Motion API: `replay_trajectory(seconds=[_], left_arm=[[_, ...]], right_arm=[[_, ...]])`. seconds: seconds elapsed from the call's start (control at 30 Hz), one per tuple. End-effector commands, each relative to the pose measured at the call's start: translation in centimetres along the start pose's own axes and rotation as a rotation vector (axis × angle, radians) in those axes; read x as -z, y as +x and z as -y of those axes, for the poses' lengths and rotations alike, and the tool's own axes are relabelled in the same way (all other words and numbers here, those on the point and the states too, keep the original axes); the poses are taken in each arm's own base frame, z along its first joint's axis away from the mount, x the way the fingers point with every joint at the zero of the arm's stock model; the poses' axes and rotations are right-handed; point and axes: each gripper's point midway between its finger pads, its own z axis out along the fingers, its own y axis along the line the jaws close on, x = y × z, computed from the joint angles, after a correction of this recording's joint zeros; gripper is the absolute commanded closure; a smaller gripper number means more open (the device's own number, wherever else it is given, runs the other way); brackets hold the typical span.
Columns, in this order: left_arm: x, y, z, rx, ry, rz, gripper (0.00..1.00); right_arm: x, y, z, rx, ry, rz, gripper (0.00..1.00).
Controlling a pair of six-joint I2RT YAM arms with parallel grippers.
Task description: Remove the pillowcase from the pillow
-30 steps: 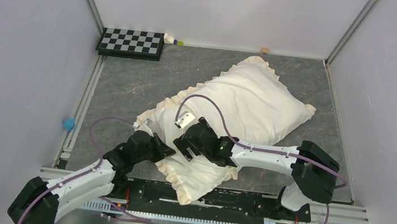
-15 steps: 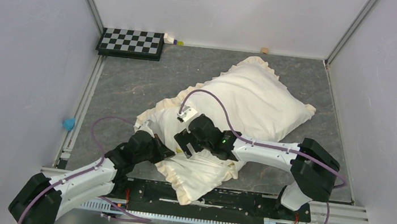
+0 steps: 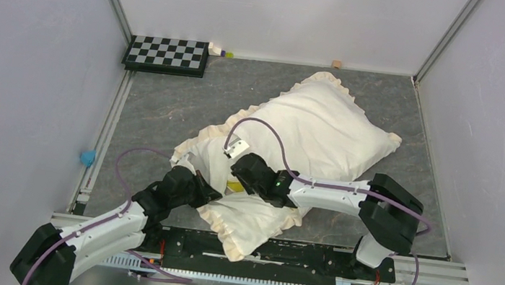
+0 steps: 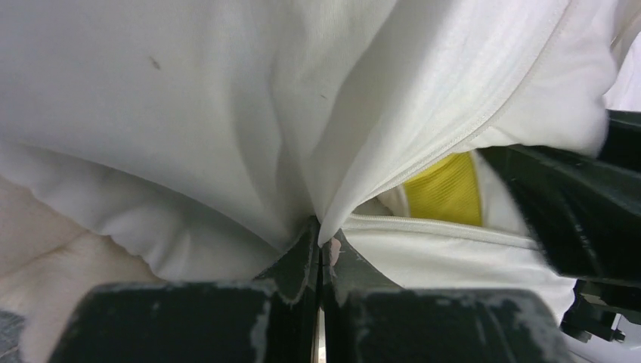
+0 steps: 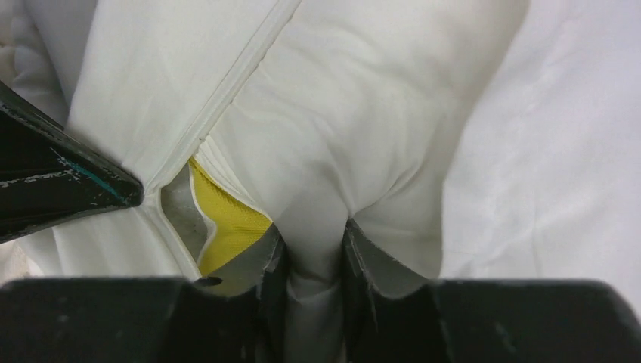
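Observation:
The pillowcase [image 3: 317, 128], cream with a ruffled frill, lies diagonally on the grey table with the pillow inside it. At its near-left end the opening gapes and shows the pillow's yellow band [image 3: 233, 186]. My left gripper [image 3: 208, 192] is shut on the pillowcase's hemmed edge [image 4: 393, 159], jaws tight together [image 4: 321, 242]. My right gripper [image 3: 236, 178] reaches into the opening. Its jaws [image 5: 311, 249] are closing on a plump fold of the white pillow [image 5: 325, 136] right beside the yellow band [image 5: 227, 227]. The left finger [image 5: 53, 181] shows at that view's left edge.
A checkerboard [image 3: 167, 54] lies at the back left, with small items [image 3: 221, 51] beside it and a small block [image 3: 335, 64] by the back wall. A blue object [image 3: 88, 158] sits at the left rail. White walls enclose the table on three sides.
My right gripper has moved left and down into the pillowcase's opening and gone from open to nearly shut on a fold of pillow. The yellow band now shows. The left gripper has stayed put.

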Motion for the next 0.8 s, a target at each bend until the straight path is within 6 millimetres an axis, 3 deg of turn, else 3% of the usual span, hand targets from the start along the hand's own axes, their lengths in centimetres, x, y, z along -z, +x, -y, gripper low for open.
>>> replay_trajectory(seconds=[0.0, 0.1, 0.33, 0.57, 0.77], left_arm=[[0.4, 1.1, -2.4, -0.056, -0.101, -0.056, 0.98], [0.4, 0.9, -2.5, -0.07, -0.121, -0.052, 0.98], [0.3, 0.2, -2.1, -0.08, -0.128, -0.032, 0.98], [0.1, -0.9, -1.1, -0.103, -0.124, -0.004, 0.98], [-0.4, -2.0, -0.1, -0.143, -0.148, 0.0, 0.98]], right_arm=[[1.4, -2.5, 2.2, -0.035, 0.069, 0.096, 0.81], [3.7, -5.4, 3.1, -0.086, 0.033, 0.18, 1.0], [9.0, -10.0, 6.7, -0.201, -0.071, 0.35, 1.0], [12.1, -10.5, 13.4, -0.29, 0.036, 0.419, 1.0], [12.7, -10.3, 15.1, -0.336, 0.021, 0.433, 1.0]])
